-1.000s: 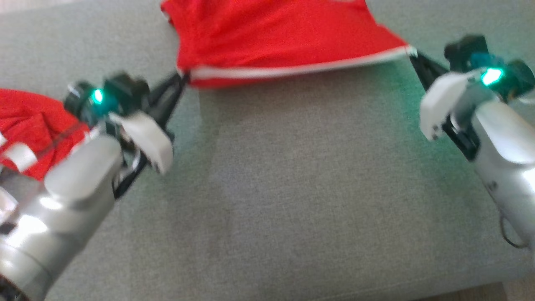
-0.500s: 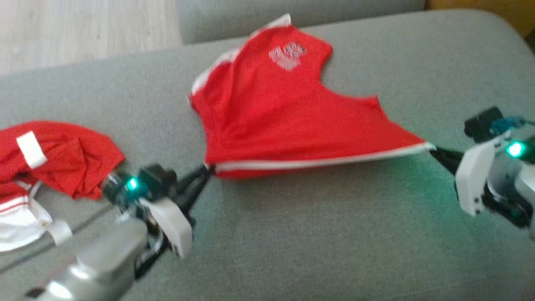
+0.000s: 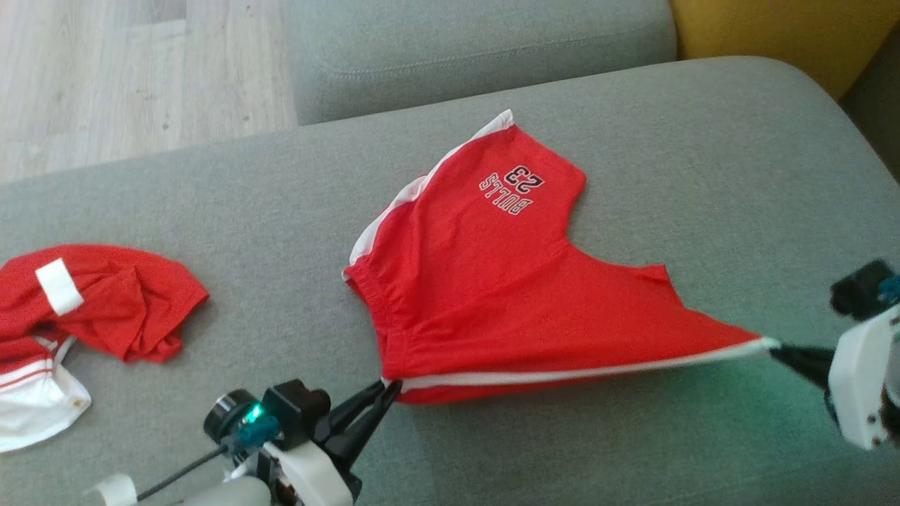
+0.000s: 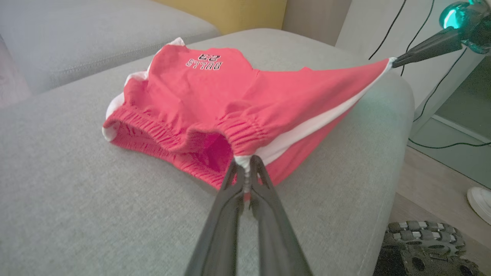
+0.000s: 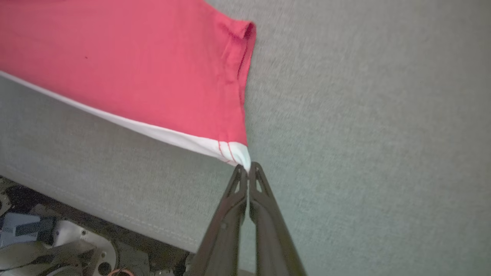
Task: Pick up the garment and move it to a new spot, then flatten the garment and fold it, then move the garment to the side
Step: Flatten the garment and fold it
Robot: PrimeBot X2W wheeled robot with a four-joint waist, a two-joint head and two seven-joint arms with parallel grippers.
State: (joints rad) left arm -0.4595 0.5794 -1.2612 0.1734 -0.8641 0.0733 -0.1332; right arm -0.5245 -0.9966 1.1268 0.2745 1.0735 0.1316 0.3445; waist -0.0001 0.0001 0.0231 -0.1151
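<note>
On the grey sofa cushion, near its middle, lies the red garment, a pair of shorts with white side stripes and "BULLS 23" printed on the far leg; its far part rests flat on the fabric, while the near edge is pulled into a taut line between the two tools; the left tool sits at the near left end of that edge, its two dark fingers pressed together on the gathered elastic waistband where the white stripe begins, which the left wrist view shows clearly; the right tool is at the near right, fingers likewise pinched tight on the white corner of the leg hem, which hangs slightly above the seat; the stripe runs straight from one grip to the other; the waistband opening gapes toward the left; well apart, at the left edge of the seat, a second red and white garment lies crumpled; beyond are a wooden floor and a yellow cushion.
</note>
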